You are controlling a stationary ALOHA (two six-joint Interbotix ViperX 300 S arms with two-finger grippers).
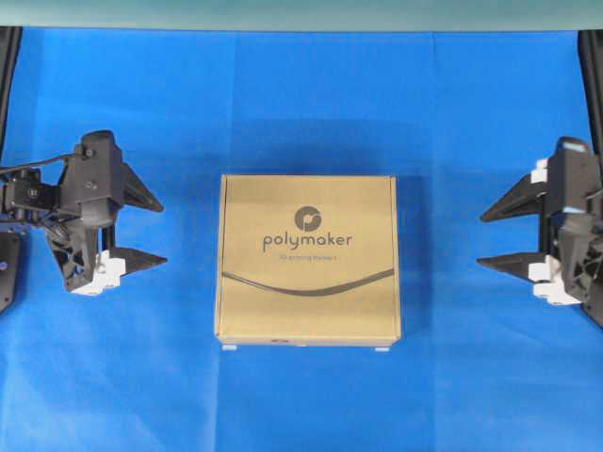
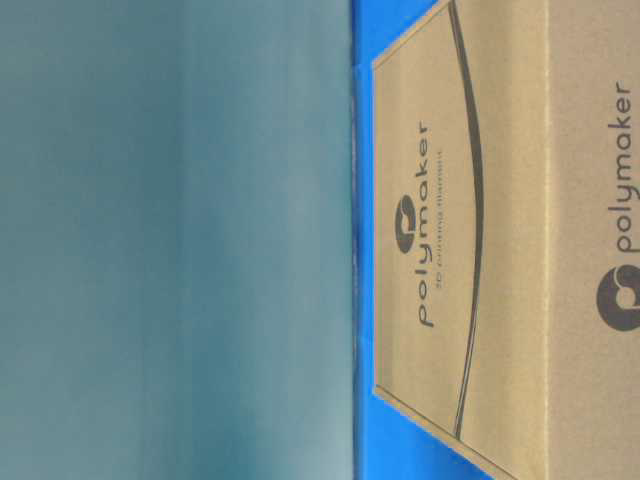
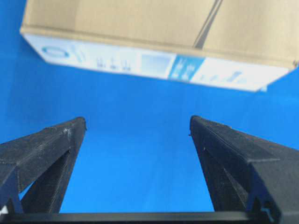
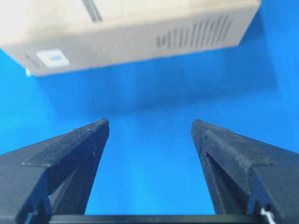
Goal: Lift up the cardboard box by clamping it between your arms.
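The cardboard box (image 1: 308,259) lies flat in the middle of the blue cloth, brown with a dark "polymaker" logo and a curved line on top. My left gripper (image 1: 163,232) stands open to its left, fingertips pointing at the box with a gap of cloth between. On the opposite side my right gripper (image 1: 481,239) is open too, also apart from the box. In the left wrist view the box's labelled side (image 3: 159,63) lies ahead of the left gripper (image 3: 138,123). The right wrist view shows the box's other side (image 4: 135,39) ahead of the right gripper (image 4: 150,125).
A blue cloth (image 1: 301,395) covers the table. A pale teal backdrop (image 2: 170,240) fills the left of the table-level view, where the box (image 2: 500,250) sits close to the camera. Dark posts (image 1: 8,56) stand at the far corners.
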